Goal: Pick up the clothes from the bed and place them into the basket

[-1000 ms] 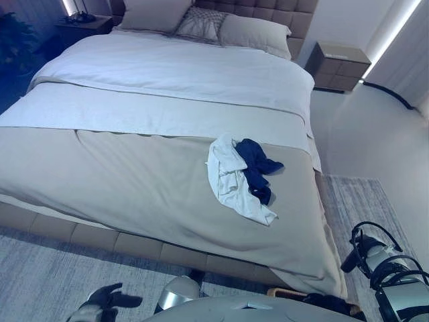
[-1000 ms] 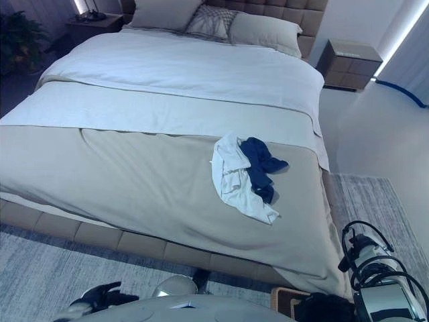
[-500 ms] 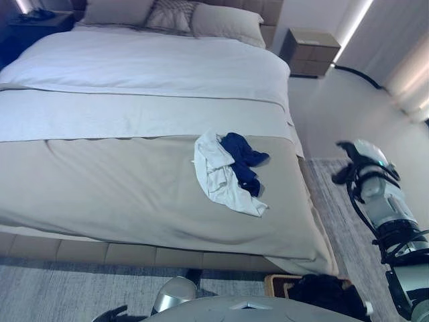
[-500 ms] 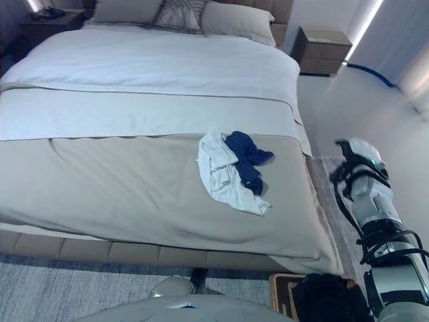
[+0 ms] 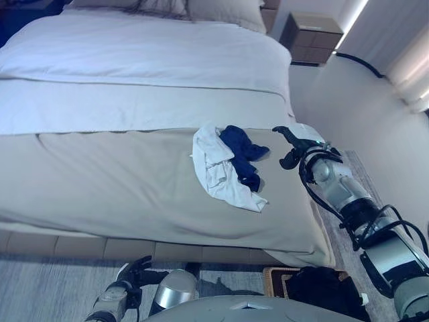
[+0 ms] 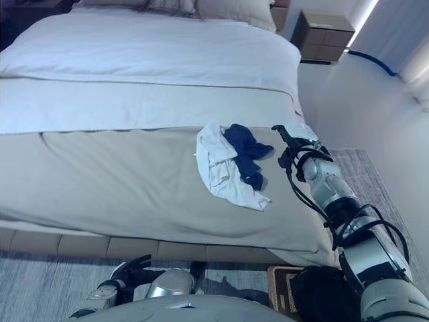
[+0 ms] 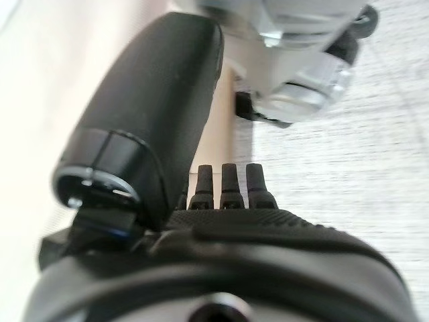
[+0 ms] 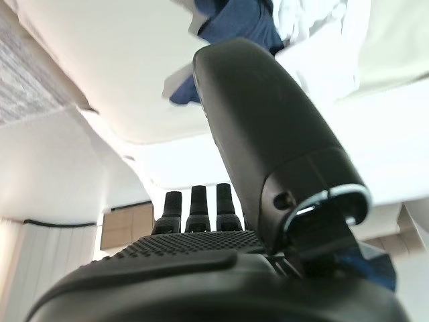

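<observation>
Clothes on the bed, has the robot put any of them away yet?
Not these ones. The white shirt and the blue garment lie on the bed. The right hand is open beside them, holding nothing. The left hand hangs low by the floor. Grabbing them and dropping them into the basket is left.

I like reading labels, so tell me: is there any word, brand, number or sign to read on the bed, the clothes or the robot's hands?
None can be read: the white garment, the dark blue garment, the bed cover, the nightstand and the right hand show no writing.
</observation>
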Motion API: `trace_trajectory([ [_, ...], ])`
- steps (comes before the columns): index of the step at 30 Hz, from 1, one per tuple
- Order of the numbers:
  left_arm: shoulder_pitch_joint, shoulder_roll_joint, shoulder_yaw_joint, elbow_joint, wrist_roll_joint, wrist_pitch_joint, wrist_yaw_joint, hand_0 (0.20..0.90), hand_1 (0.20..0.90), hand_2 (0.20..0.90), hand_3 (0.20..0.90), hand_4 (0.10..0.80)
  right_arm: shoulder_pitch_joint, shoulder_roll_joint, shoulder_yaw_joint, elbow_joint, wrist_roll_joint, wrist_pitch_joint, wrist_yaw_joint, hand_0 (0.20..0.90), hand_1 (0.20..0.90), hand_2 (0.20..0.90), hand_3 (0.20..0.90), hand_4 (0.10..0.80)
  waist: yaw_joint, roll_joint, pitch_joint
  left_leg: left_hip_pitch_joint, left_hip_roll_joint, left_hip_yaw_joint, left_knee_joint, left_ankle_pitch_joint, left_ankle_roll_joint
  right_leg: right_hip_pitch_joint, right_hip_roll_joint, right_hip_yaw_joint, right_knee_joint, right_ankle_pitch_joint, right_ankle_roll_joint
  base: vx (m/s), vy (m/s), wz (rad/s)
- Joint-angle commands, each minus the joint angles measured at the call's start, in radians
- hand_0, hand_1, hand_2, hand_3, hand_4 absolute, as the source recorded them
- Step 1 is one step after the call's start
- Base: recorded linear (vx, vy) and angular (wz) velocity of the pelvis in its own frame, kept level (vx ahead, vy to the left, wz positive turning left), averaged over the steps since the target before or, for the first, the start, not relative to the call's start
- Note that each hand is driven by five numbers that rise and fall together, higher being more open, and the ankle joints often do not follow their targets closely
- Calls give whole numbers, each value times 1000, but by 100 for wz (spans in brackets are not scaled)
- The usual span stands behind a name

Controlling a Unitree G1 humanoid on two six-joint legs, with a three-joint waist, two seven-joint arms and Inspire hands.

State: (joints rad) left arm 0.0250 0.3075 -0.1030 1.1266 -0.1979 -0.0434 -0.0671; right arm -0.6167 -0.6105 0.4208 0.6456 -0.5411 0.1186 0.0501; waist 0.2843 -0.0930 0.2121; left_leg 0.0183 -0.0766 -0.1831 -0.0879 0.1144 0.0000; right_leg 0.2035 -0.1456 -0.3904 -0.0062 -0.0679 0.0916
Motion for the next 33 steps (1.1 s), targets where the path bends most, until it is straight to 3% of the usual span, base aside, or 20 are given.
trace_trajectory([
  [1,27,56,-50,26,2,-14,5,900,900,900,900,800,-209,-34,54,15,2,11,-101,900,900,900,900,800,64,16,-50,26,-21,3,72,-128,69,-61,-49,0,183,78,9,69,18,23],
  [7,28,109,-32,57,42,-15,-14,900,900,900,900,800,-258,-8,85,182,55,48,-75,900,900,900,900,800,157,-2,-22,-47,-35,-73,81,-100,64,-81,-61,-53,211,81,10,80,-6,47],
  [11,-4,122,-45,62,39,-64,-38,900,900,900,900,800,-311,25,98,308,90,53,-166,900,900,900,900,800,219,4,28,-106,-28,-111,77,-91,50,-116,-80,-90,254,43,14,-1,-49,25],
  [15,-24,105,-67,57,21,-106,-48,900,900,900,900,800,-349,55,90,327,95,57,-287,900,900,900,900,800,245,28,73,-167,-29,-130,98,-80,42,-163,-100,-114,293,14,-1,-81,61,33],
  [22,-50,81,-97,40,-24,-141,-55,900,900,900,900,800,-406,95,126,301,52,79,-344,900,900,900,900,800,258,51,129,-234,-21,-137,110,-63,31,-220,-103,-122,311,-17,-11,-100,36,2],
  [26,-66,73,-119,31,-45,-157,-49,900,900,900,900,800,-440,118,173,346,30,116,-274,900,900,900,900,800,272,53,156,-256,-11,-142,107,-54,23,-237,-100,-138,313,-34,-16,-58,-11,1],
  [33,-110,105,-118,-27,-41,-112,-60,900,900,900,900,800,-479,117,272,521,-42,294,141,900,900,900,900,800,306,44,196,-291,-7,-154,112,-38,17,-256,-94,-162,323,-44,-19,-19,-56,7],
])
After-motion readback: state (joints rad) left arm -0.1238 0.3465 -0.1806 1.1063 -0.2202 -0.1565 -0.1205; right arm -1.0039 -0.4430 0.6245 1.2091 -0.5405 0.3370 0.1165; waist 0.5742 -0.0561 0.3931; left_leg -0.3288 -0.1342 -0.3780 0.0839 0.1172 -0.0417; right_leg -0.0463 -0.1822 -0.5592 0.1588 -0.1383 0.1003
